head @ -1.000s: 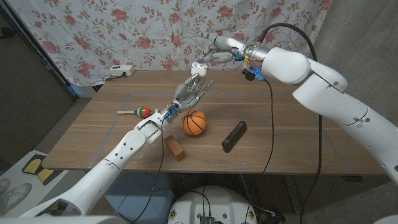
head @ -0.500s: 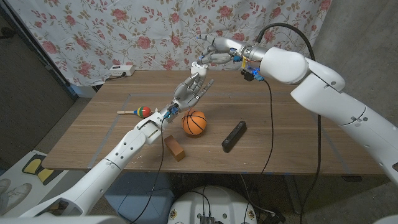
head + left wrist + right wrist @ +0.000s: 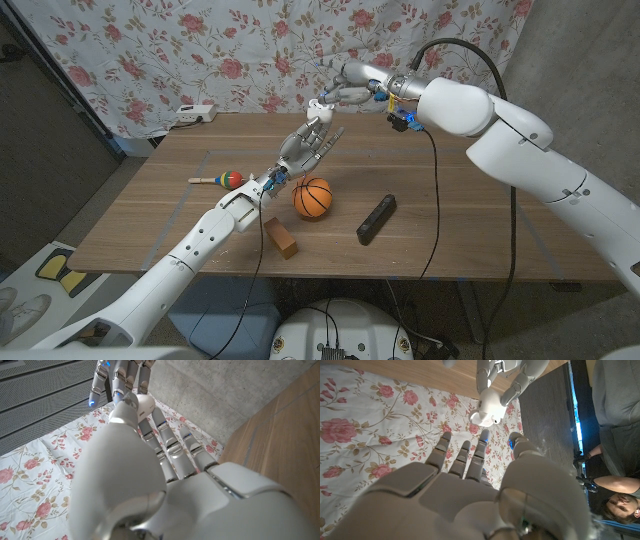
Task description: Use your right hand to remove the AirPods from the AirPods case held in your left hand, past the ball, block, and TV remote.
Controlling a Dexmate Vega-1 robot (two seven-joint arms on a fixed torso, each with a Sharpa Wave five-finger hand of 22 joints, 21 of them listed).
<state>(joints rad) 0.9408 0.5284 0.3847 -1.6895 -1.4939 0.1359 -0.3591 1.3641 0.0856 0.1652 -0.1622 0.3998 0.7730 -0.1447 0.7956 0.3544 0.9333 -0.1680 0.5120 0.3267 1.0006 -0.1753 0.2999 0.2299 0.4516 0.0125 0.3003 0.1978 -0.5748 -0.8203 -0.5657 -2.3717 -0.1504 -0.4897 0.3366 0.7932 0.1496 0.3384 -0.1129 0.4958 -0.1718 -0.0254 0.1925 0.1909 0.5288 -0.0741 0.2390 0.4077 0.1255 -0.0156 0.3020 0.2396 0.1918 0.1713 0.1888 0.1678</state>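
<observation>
My left hand (image 3: pixel 305 146) is raised above the far half of the table (image 3: pixel 150 215), fingers pointing up and away from me, and it's pinching the white AirPods case (image 3: pixel 320 106) at its fingertips. So the case sits high, well off the wood, at the very top of that hand. In the left wrist view the case (image 3: pixel 141 405) is wedged between thumb and fingers, mostly hidden by the thumb.

My right hand (image 3: pixel 347 84) comes in from the right and hangs just beside the case, on its far-right side, fingers apart and holding nothing. In the right wrist view the case (image 3: pixel 486 411) lies straight ahead of my fingertips (image 3: pixel 482 439), close but apart (a visible gap of curtain between them). The lid is open, and the white earbuds are visible in the case's top.

Key relation: the case lies left of and a little below the right hand, so I judge the reach should close leftward and slightly down, onto the case's top.

The ball (image 3: pixel 312 197), block (image 3: pixel 281 238) and TV remote (image 3: pixel 376 219) lie on the near half of the table, well below both hands, out of the way. A maraca (image 3: pixel 222 180) lies off to the left.
</observation>
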